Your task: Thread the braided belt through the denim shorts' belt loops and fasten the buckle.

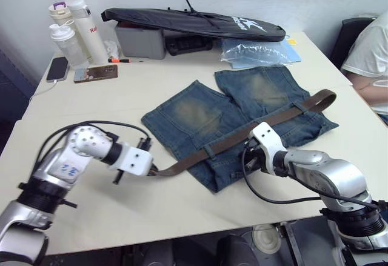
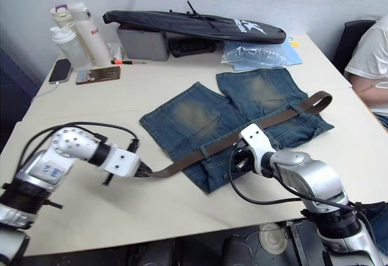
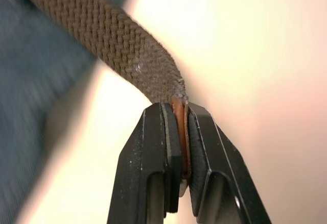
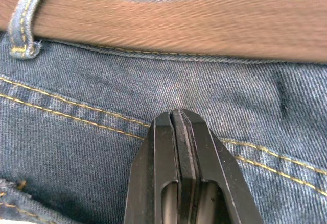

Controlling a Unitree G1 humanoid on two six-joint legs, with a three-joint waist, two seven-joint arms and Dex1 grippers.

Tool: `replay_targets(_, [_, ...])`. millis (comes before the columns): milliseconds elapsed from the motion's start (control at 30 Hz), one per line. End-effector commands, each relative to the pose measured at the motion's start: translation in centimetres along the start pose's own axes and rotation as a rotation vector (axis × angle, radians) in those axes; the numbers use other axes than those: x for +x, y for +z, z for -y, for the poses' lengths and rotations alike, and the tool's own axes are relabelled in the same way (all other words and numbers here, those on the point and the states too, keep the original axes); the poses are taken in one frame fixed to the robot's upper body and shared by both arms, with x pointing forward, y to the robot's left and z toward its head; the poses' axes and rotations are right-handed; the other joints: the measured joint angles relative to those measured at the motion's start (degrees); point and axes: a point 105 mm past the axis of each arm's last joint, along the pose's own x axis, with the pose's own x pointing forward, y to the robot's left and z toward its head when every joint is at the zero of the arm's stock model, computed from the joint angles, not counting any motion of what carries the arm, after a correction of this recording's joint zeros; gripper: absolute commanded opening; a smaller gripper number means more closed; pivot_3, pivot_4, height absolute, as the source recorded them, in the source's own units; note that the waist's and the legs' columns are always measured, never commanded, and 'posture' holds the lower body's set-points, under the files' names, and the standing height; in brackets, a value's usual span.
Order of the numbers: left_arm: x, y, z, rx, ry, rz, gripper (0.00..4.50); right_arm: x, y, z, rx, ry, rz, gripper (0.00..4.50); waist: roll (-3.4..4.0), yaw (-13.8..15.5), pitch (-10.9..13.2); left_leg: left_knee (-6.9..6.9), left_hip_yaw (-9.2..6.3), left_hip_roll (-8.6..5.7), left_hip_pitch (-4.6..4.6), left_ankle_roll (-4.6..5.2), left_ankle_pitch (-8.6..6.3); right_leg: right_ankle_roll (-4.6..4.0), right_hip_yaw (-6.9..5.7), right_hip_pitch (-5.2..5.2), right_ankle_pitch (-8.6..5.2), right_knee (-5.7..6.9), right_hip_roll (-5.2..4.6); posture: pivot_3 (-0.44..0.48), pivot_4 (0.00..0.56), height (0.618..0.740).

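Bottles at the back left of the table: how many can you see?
3, clustered at the back left corner: a purple-capped bottle farthest back, a tall white bottle beside it, and a clear bottle in front. Another could be hidden behind them.

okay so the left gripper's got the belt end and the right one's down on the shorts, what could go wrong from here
1. The left gripper pinches only the thin leather tip of the belt; a hard pull could slip it free.
2. The right gripper is shut, gripping no cloth; the shorts may drag along with the belt.
3. The belt could bunch at a belt loop.
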Motion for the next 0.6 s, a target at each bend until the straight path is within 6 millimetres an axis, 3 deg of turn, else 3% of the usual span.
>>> replay_targets(33, [-2.6,-4.0,2.6,-0.189,0.011,-0.102,0.04,0.6,-2.0,0.8,-0.009,0.009,-0.111,0.0,0.06,-0.27,-0.04,-0.05,0.02,0.17,0.08,-0.02,-0.02,-0.05,0.0,0.02,-0.03,0.02,0.0,0.0,0.15,0.658])
replay_targets(200, [-5.5,-4.2,4.0,-0.358,0.064,-0.057,0.04,1.2,-1.5,0.9,-0.05,0.045,-0.115,0.0,-0.14,-0.62,-0.03,-0.28,0.53,0.61,0.38,-0.21,-0.14,-0.15,-0.2,-0.08,-0.08,0.07,0.07,0.0,0.15,0.658])
replay_targets(267, [-6.4,-4.1,5.2,-0.434,0.05,-0.048,0.04,1.4,-1.0,0.7,-0.067,0.069,-0.112,0.0,-0.18,-0.85,-0.03,-0.28,0.61,0.71,0.45,-0.3,-0.2,-0.2,-0.46,-0.11,-0.1,0.09,0.02,0.0,0.15,0.658])
replay_targets(400, [-8.6,-6.0,9.0,-0.656,0.017,-0.155,0.04,1.7,-0.3,0.7,-0.111,0.104,-0.118,0.0,-0.21,-1.71,0.0,-0.31,0.67,0.79,0.46,-0.38,-0.25,-0.27,-0.67,-0.17,-0.1,0.09,-0.06,0.0,0.15,0.658])
replay_targets(600, [-9.0,-5.9,9.9,-0.706,0.075,-0.164,0.04,2.3,0.3,0.7,-0.141,0.128,-0.115,0.0,-0.2,-1.68,-0.01,-0.37,0.76,0.87,0.57,-0.54,-0.35,-0.37,-0.79,-0.22,-0.14,0.09,-0.05,0.0,0.15,0.658])
